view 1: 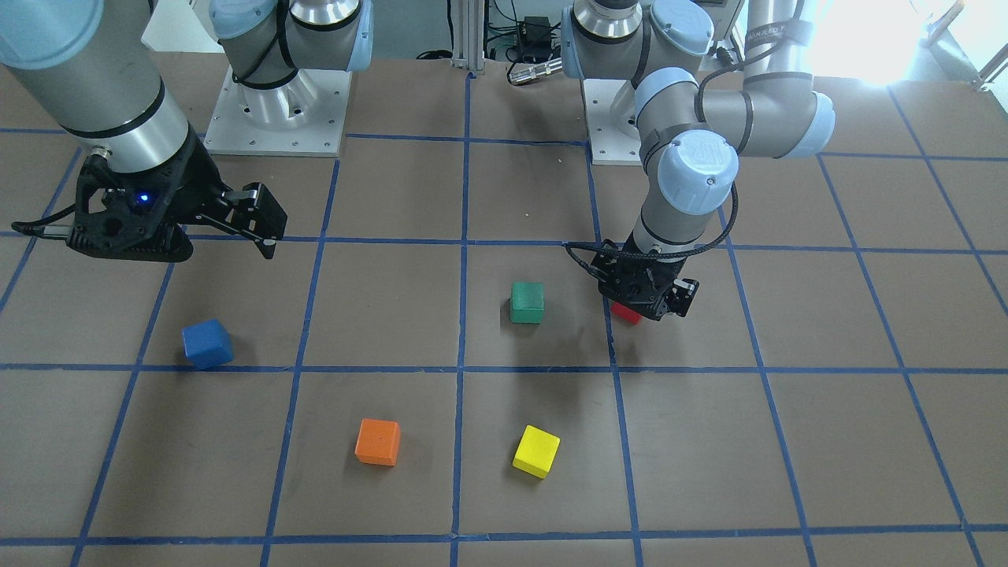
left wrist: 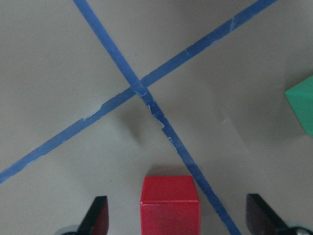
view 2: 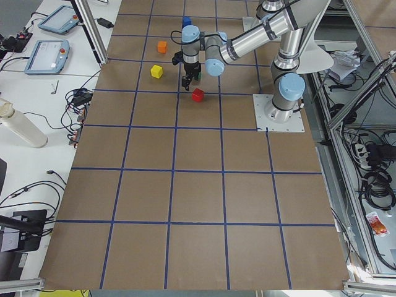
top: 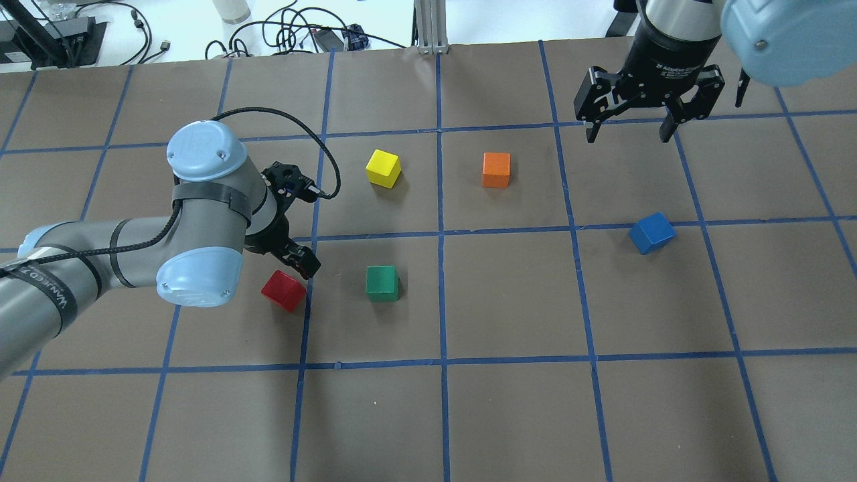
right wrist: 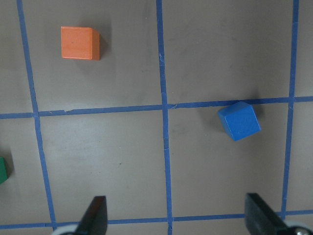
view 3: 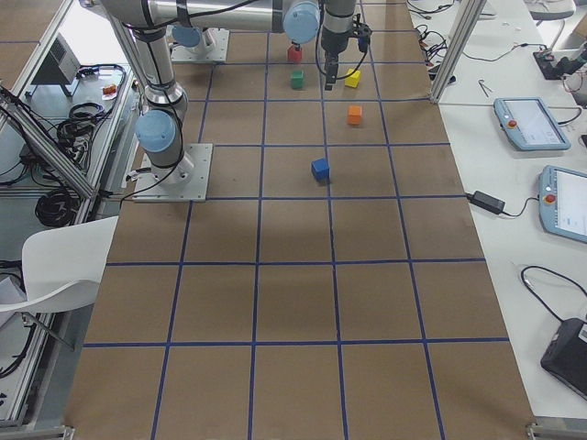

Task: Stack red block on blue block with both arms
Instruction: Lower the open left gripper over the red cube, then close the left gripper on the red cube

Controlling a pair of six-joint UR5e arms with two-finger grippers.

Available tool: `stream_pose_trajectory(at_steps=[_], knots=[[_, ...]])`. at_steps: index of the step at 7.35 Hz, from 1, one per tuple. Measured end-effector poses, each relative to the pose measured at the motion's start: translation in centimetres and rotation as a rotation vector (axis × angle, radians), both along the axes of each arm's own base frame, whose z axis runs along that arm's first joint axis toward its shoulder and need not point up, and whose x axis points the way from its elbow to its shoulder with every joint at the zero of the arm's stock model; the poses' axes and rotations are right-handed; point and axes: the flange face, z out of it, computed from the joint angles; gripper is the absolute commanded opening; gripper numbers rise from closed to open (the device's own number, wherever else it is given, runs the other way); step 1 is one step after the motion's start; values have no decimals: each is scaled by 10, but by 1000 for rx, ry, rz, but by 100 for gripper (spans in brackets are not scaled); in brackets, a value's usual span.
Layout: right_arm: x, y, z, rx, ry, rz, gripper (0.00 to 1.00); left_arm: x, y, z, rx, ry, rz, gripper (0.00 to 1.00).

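Reaching in from the left of the overhead view, the left arm is bent low over the bench. The left pincer is held released, its fingers spread wide. The red block is seen between them in the wrist view with a clear gap on either side, so nothing is grasped. It rests on the bench, turned askew to the grid, just beside a blue tape line. The fingertips are above the block.

Further right, the green block is found near the red one, on the other side of that tape line. The yellow block and the orange block are set farther from the robot, apart from each other.

The blue block is placed well to the right, also askew, with one edge touching a tape line and nothing on top of it. It lies well apart from the red block.

At the far right, the right arm is held up over the bench. The right pincer is likewise released and empty, with the blue block seen ahead of it and off to one side in its wrist view.
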Motion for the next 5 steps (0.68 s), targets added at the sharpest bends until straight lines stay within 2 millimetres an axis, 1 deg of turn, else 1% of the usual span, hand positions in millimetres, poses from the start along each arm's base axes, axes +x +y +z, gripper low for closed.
stream_pose_trajectory(at_steps=[2, 4, 5], knots=[[0, 0, 0, 1, 0, -2, 100, 4, 9, -15, 32, -6, 0, 99], [0, 0, -2, 5, 1, -2, 100, 7, 18, -25, 44, -28, -10, 98], [0, 1, -6, 10, 1, -1, 100, 8, 20, -29, 45, -33, -12, 81]])
